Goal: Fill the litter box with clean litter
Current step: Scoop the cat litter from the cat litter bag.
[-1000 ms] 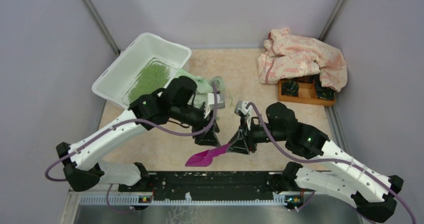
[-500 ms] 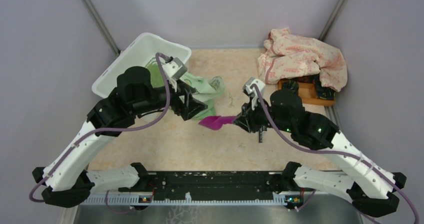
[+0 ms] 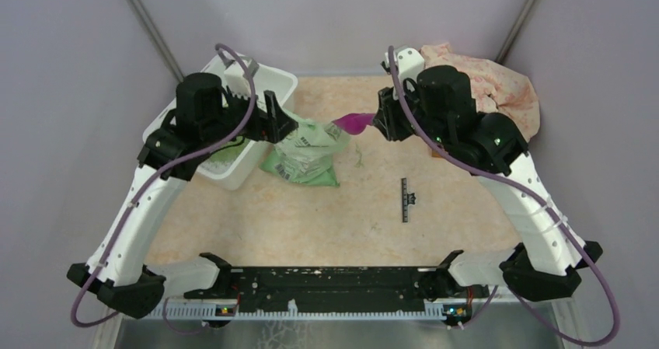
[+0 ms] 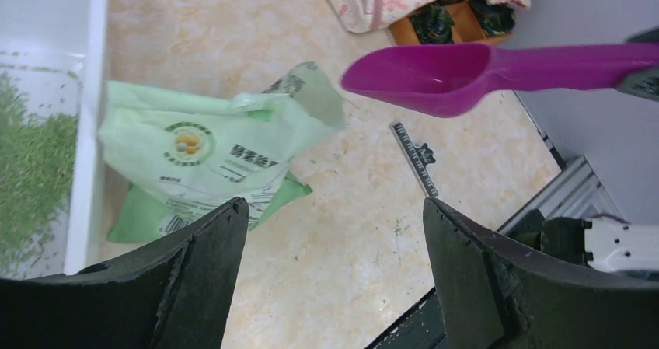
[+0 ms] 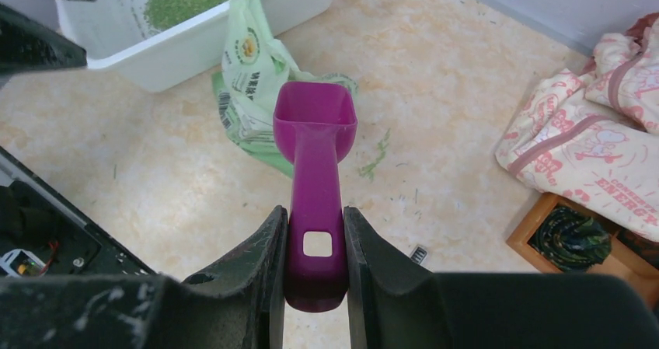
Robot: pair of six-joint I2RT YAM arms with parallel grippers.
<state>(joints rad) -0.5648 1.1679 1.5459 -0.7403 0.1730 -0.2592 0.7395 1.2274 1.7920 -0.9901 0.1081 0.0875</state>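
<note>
Now: right gripper (image 5: 315,217) clamps the purple scoop (image 5: 315,123) by its handle, bowl empty; left gripper (image 4: 334,209) gapes wide, holding nothing, the litter box (image 4: 87,131) with clean litter (image 4: 31,170) just beside it. Steady the bag (image 4: 202,155) beneath, then scoop level.

The litter box (image 3: 277,81) at far left holds the clean litter (image 4: 31,170); the bag (image 3: 307,158) lies just right of it.

The top camera looks steeply down from above the near edge, taking in the whole desk (image 3: 311,217). The wrist cameras look down past the left claw (image 4: 330,209) and right claw (image 5: 315,209) from opposite sides. All three views share the green bag (image 3: 307,151) and purple scoop (image 3: 353,121).
</note>
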